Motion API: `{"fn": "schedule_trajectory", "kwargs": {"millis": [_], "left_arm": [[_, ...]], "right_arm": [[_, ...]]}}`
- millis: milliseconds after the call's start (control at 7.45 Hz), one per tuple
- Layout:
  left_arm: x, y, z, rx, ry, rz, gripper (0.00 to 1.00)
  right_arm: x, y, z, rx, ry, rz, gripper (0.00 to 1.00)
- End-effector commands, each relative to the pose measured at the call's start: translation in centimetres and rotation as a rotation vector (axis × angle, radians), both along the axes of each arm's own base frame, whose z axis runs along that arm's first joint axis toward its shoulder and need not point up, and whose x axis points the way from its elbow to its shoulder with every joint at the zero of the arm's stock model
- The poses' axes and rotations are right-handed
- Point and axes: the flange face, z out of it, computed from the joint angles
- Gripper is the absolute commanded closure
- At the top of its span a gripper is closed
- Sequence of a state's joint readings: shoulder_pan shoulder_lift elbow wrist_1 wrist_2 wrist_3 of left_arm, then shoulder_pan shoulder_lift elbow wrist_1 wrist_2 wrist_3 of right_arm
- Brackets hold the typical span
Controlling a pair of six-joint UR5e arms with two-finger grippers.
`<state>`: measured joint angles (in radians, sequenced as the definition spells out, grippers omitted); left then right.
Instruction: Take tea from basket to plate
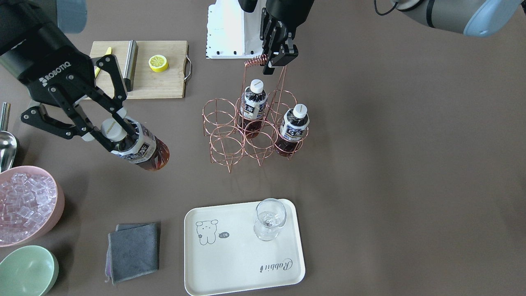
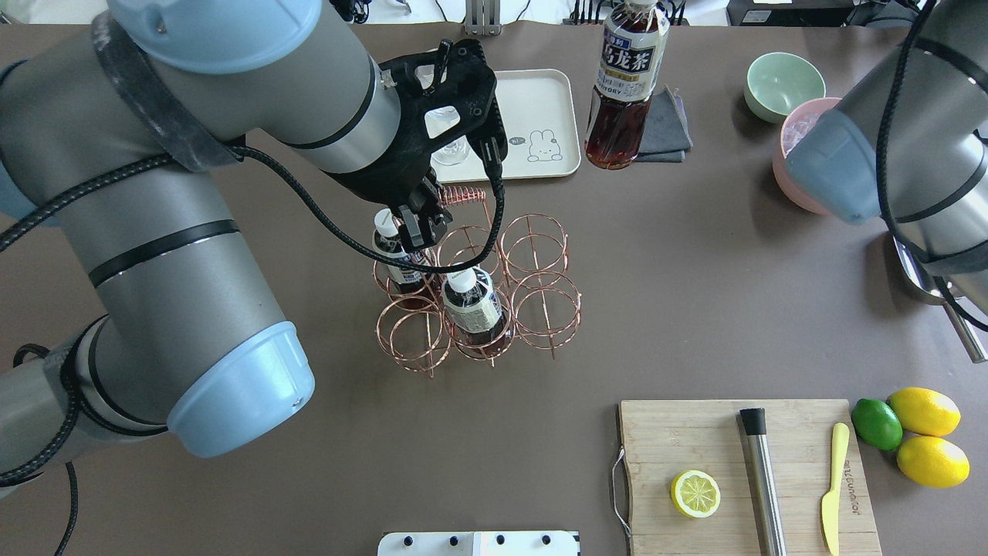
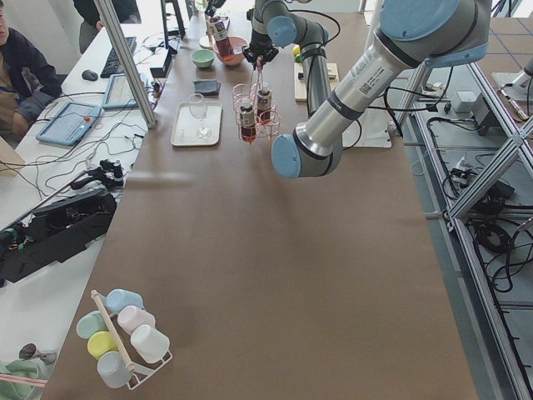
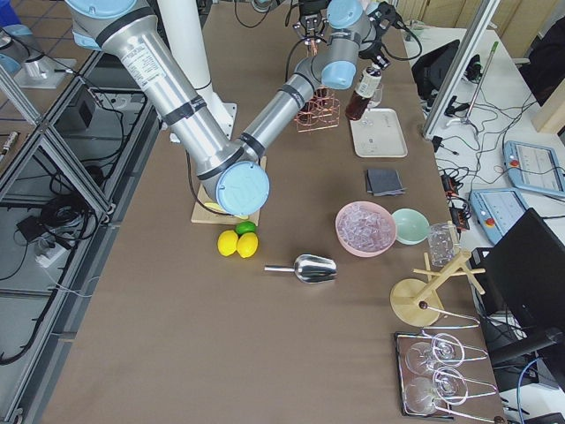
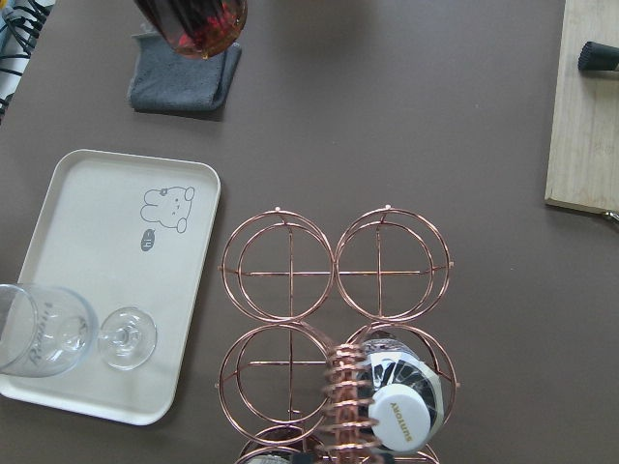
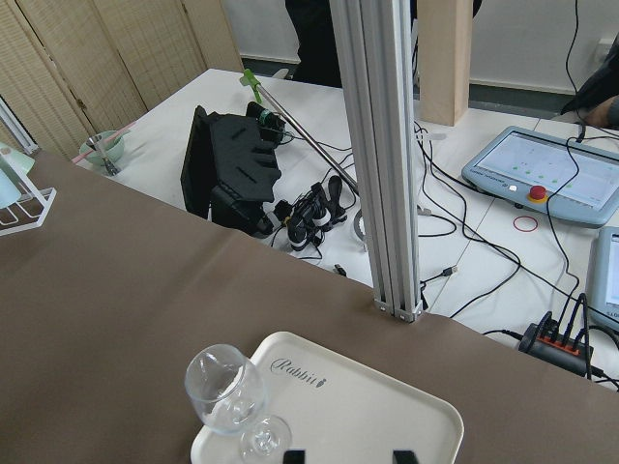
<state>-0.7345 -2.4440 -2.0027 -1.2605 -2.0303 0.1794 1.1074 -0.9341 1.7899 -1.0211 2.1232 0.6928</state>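
Right claw (image 1: 117,133): gripped tea (image 1: 141,150) by its neck, tilted, aloft over desk (image 1: 370,164), apart from basket (image 1: 255,62) and plate (image 1: 242,255). Left claw (image 1: 277,59): narrow, pinched basket handle.

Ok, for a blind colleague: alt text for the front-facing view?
Right gripper holds a tea bottle tilted above the table; left gripper clamps the wire basket by its handle, two bottles inside. A glass stands on the tray.
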Motion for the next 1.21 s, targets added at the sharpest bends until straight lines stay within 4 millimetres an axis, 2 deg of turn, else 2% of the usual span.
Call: {"fn": "schedule_trajectory", "kwargs": {"millis": [0,134,268,403,537,671,805,939,1074], "left_arm": [[-5.9,-4.0,1.2,0.008,-0.003,0.012,1.0],[-9.1,-5.8,2.7,0.022,-0.008,0.019,1.0],[-12.7,-7.7,4.9,0.029,-0.025,0.024,1.0],[-16.4,-9.3,7.5,0.031,-0.038,0.014,1.0],[-20.1,-10.6,10.4,0.023,-0.07,0.015,1.0],[-23.4,-11.6,14.4,0.025,-0.111,0.007,1.0],[-26.0,-12.0,17.5,0.003,-0.142,-0.006,1.0],[-27.9,-12.0,20.1,-0.015,-0.164,-0.012,1.0],[-29.7,-11.9,23.0,-0.059,-0.184,-0.031,1.0]], "right_arm": [[-1.0,-8.0,1.0,0.032,-0.005,0.094,1.0],[-2.3,-10.0,1.0,0.041,-0.004,0.134,1.0],[-6.9,-10.0,1.5,0.086,-0.016,0.187,1.0],[-11.5,-9.0,2.1,0.112,-0.025,0.236,1.0],[-14.8,-8.0,1.5,0.116,-0.025,0.244,1.0],[-18.3,-6.3,1.2,0.128,-0.033,0.289,1.0],[-20.4,-6.0,2.2,0.132,-0.061,0.306,1.0],[-22.5,-6.0,4.7,0.108,-0.117,0.343,1.0],[-23.0,-6.5,5.5,0.102,-0.109,0.344,1.0]]}}
